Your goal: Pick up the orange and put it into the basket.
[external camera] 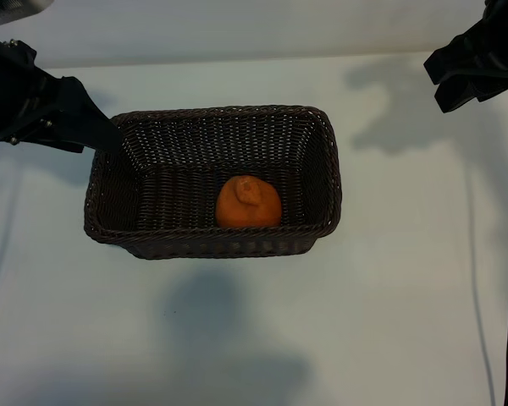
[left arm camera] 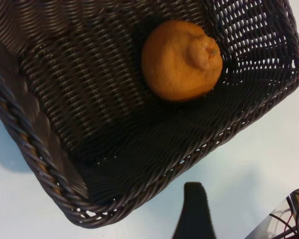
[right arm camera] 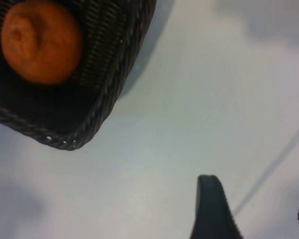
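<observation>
Exterior view: the orange point(external camera: 248, 202) lies inside the basket point(external camera: 322, 161); my left gripper point(external camera: 97, 131) hangs at the basket's far left corner, my right gripper point(external camera: 457, 80) well off to its right.
Left wrist view: the orange point(left arm camera: 181, 60) rests on the basket point(left arm camera: 50, 164) floor, beyond my one visible fingertip; jaws spread, empty.
Right wrist view: basket corner point(right arm camera: 97, 117) and orange point(right arm camera: 41, 41) well ahead of my released, empty fingers point(right arm camera: 212, 209).
Progress: placing looks done; nothing left but retreat.
</observation>
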You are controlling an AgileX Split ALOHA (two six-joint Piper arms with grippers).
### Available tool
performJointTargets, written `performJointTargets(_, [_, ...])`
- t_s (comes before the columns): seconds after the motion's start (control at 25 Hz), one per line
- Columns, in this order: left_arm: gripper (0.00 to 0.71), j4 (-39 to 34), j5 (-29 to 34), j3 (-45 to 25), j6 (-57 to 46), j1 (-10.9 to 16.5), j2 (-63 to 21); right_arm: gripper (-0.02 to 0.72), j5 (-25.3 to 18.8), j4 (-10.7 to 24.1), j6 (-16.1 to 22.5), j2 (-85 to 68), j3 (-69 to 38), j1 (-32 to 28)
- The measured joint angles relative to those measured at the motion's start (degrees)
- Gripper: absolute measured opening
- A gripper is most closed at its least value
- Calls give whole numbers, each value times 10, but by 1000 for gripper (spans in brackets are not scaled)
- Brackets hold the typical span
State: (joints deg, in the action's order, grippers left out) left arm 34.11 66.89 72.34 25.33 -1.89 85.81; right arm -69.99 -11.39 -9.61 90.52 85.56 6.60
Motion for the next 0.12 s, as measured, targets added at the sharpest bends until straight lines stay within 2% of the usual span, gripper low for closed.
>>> performJointTargets(0.12, [581, 0, 0, 0, 0, 0, 0, 419, 0, 0, 0, 0, 0, 0])
